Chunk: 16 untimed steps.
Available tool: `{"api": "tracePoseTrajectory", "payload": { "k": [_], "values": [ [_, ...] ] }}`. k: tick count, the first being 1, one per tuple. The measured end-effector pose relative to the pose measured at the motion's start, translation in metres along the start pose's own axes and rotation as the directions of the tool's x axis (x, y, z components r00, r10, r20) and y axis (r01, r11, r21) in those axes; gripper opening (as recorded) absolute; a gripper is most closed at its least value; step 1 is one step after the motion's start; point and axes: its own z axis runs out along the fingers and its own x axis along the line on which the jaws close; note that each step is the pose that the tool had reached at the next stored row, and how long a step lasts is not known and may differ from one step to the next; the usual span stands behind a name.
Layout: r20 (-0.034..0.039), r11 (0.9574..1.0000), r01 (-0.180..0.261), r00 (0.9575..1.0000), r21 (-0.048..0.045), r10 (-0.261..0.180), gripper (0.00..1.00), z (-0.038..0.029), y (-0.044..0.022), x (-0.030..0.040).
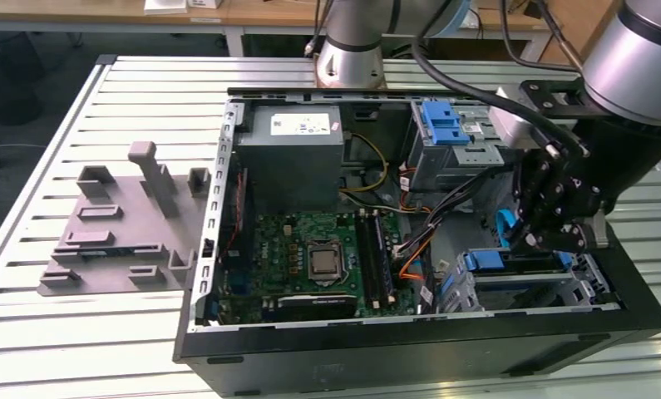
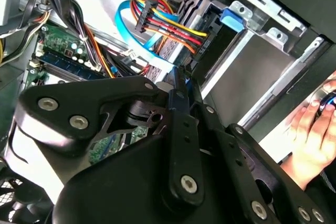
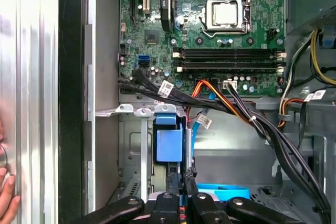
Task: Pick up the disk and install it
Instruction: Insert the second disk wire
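Your pincer (image 3: 181,179) is shut and not holding the disk (image 3: 169,142), which stands upright in its bay inside the open case (image 1: 419,345), lower right in the exterior view.

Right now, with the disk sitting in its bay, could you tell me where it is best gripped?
Grip the disk by its blue carrier's exposed edge, coming from the case's open side: it stands edge-on in the drive cage, whose walls cover both faces.
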Motion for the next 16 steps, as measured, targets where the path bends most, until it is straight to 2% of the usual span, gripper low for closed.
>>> {"api": "tracePoseTrajectory", "payload": {
  "k": [6,16],
  "values": [
    [0.0003,1.0,0.0,1.0,0.0,0.0,0.16,0.0036,-0.0009,0.0018],
    [0.0044,1.0,0.0,1.0,-0.0001,0.0,0.16,0.0044,-0.0025,0.0024]
  ]
}}
